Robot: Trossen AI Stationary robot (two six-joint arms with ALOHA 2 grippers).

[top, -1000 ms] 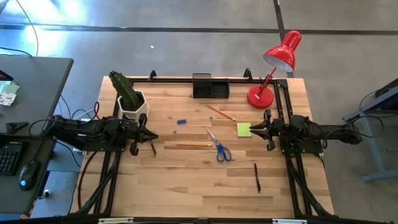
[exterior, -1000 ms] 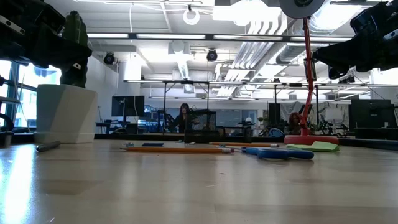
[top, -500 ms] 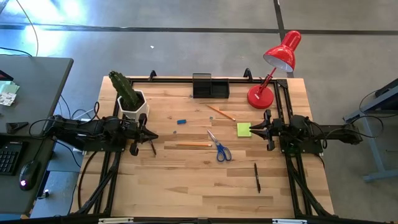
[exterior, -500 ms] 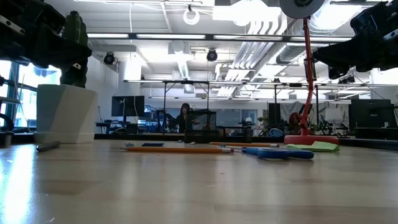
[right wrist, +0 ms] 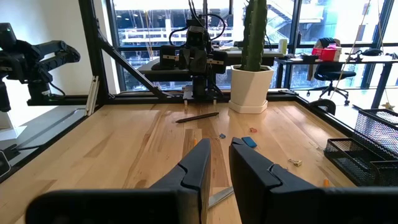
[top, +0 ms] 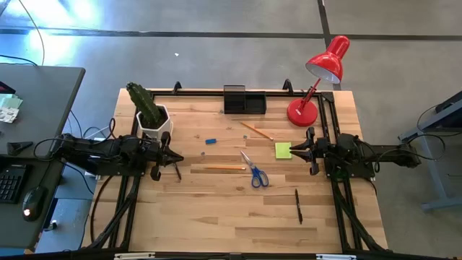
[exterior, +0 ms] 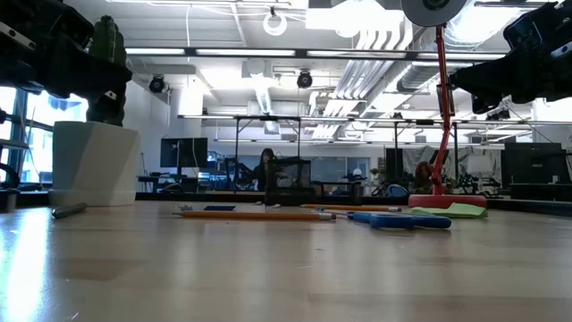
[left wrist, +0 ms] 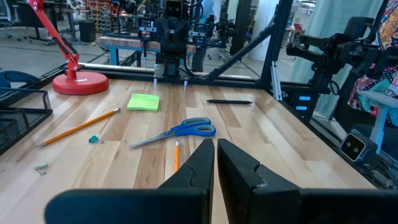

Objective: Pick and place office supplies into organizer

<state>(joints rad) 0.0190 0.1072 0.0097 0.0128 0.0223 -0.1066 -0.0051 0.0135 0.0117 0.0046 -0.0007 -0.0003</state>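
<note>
Two grippers: both empty, hovering at opposite table edges.
Left gripper [top: 175, 157]: fingers pressed together; pencil [top: 215, 168] just ahead.
Right gripper [top: 291, 150]: narrow gap; sticky-note pad [top: 283, 150] directly beneath.

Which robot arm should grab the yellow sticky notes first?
Probably the right one. The right gripper sits just beside the sticky notes, empty, jaws slightly apart. The left gripper waits shut across the table, near the cactus pot, with the scissors between.

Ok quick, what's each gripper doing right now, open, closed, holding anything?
Left gripper: closed, holding nothing.
Right gripper: slightly open, holding nothing.
</note>
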